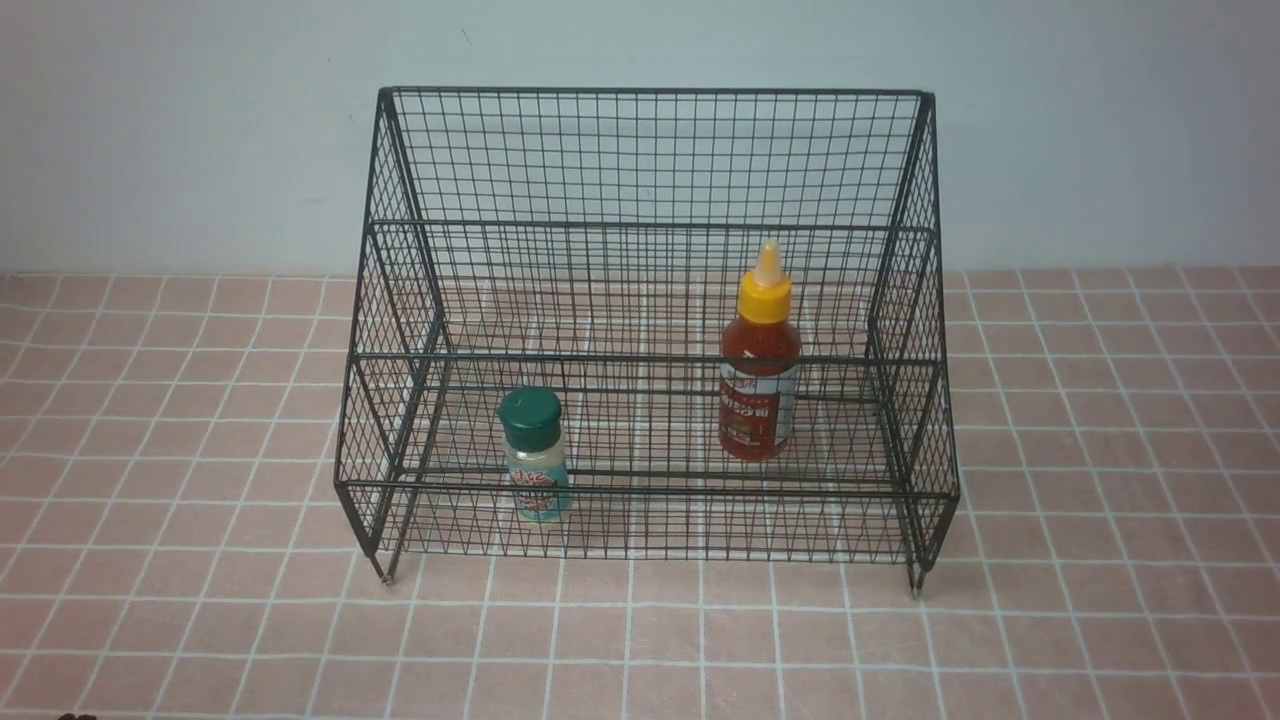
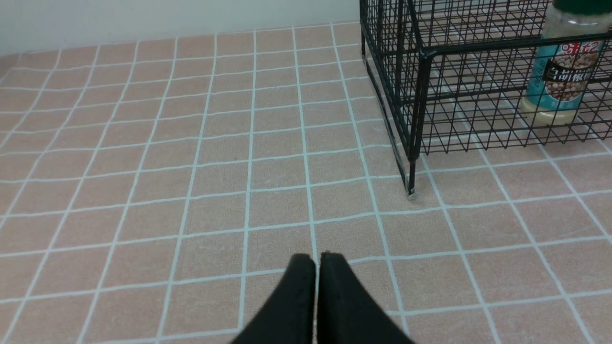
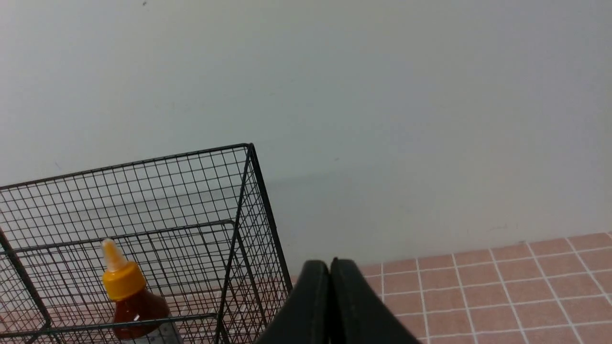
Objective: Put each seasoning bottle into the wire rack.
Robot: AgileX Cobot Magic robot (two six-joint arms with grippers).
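Bottles (image 1: 537, 456) (image 1: 759, 360) in rack (image 1: 650, 160) — tools (image 2: 317, 260) (image 3: 330, 265) apart

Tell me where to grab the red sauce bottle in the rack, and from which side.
Grip the red sauce bottle around its shoulder just under the yellow cap, coming down from above. It stands upright behind the wire rack's front rails, which likely block a level approach; the rack's top is open.

We see a worktop (image 1: 180, 450) laid with pink square tiles and pale grout lines, spreading beneath and ahead of each claw. Beyond it, far ahead of both claws, we see a plain pale grey-blue wall (image 1: 170, 140), meeting the tiles in a straight line.
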